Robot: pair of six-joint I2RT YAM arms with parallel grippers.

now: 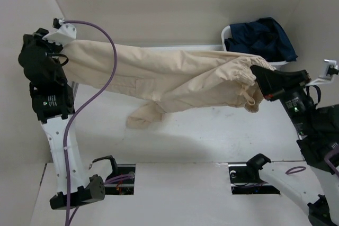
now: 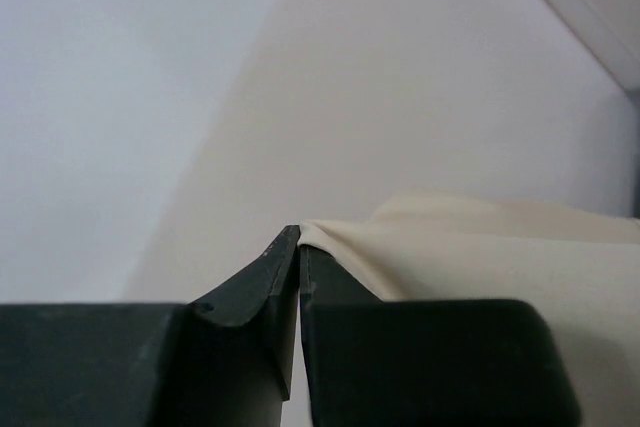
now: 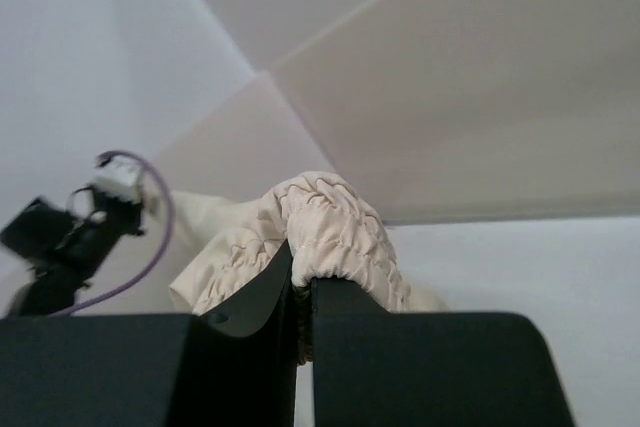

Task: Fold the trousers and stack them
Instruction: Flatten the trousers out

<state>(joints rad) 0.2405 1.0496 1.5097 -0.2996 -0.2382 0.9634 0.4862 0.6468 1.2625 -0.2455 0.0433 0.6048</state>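
top external alone showed one pair of trousers (image 1: 159, 75) strung above the table (image 1: 212, 136), one basket (image 1: 226, 34) behind. wrist views caught left gripper (image 2: 299, 247) and right gripper (image 3: 300, 277) each pinched tight on one end.

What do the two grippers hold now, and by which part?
Both hold the beige trousers: the left gripper pinches a cloth edge at one end, the right gripper pinches the gathered elastic band at the other end.
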